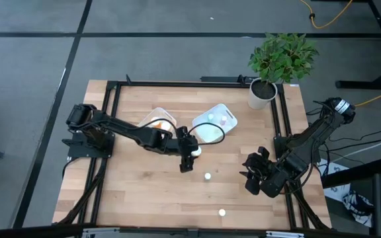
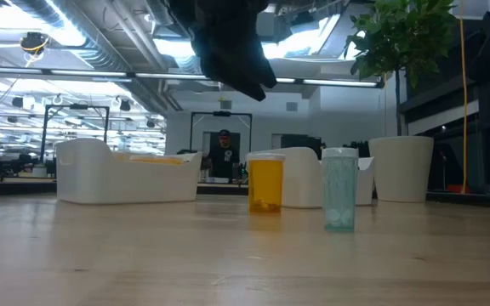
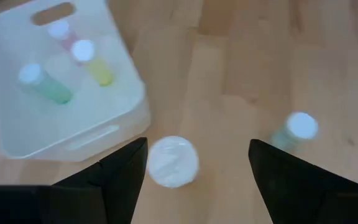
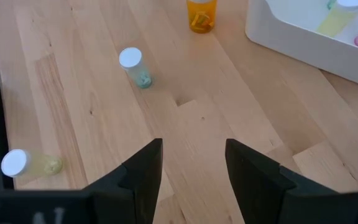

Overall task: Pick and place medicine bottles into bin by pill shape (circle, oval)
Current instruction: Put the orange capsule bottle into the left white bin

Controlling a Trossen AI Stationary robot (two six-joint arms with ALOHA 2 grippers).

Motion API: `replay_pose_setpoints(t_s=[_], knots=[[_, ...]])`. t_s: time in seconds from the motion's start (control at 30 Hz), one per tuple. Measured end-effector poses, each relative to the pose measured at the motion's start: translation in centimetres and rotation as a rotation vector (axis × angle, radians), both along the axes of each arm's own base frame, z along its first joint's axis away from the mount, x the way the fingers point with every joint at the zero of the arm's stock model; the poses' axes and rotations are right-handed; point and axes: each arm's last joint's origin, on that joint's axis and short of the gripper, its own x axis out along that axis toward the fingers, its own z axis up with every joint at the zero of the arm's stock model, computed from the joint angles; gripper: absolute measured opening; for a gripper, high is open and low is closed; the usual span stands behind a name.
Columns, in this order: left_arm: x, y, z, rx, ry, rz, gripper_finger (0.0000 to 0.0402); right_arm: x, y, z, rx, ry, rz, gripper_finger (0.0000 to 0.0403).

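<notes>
An orange bottle [image 2: 266, 183] with a white cap [image 3: 173, 162] stands upright on the table beside the right-hand white bin [image 1: 215, 122]. My left gripper [image 3: 197, 155] is open and hangs above this bottle [image 1: 196, 151], clear of it; in the low view the gripper [image 2: 232, 59] is well above the cap. A pale green bottle [image 2: 339, 189] stands nearer the front [image 1: 207, 176]. A yellowish bottle [image 4: 30, 163] stands near the front edge [image 1: 221, 213]. My right gripper [image 4: 191, 155] is open and empty at the table's right side [image 1: 251, 173].
The right-hand bin [image 3: 73, 93] holds a green, a pink and a yellow bottle. A second white bin [image 1: 159, 122] with orange things in it stands to its left. A white plant pot [image 1: 262, 94] stands at the far right. A black frame [image 1: 283, 132] borders the table.
</notes>
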Motion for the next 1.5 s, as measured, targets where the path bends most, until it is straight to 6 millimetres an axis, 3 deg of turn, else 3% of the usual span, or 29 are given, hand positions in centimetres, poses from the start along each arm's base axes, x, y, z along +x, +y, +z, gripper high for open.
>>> replay_pose_setpoints(t_s=[0.33,0.53,0.67,1.07,1.5], knots=[[0.1,-0.1,-0.1,-0.047,0.003,-0.004,0.0306,0.0,0.0,0.0,0.0,-0.001,0.0,0.0177],[1.0,-0.1,-2.0,-0.011,0.031,-0.006,0.0336,0.0,0.0,0.0,0.002,-0.002,0.0,0.0177],[1.5,0.2,-3.5,-0.003,0.072,0.008,0.0335,0.0,0.0,0.0,0.003,-0.003,0.0,0.0177],[2.0,3.0,-4.3,-0.052,0.096,0.092,0.033,0.0,0.0,0.0,0.002,-0.002,0.0,0.0177],[2.4,2.7,-4.8,-0.056,0.087,0.101,0.033,0.0,0.0,0.0,0.003,-0.003,0.0,0.0177]])
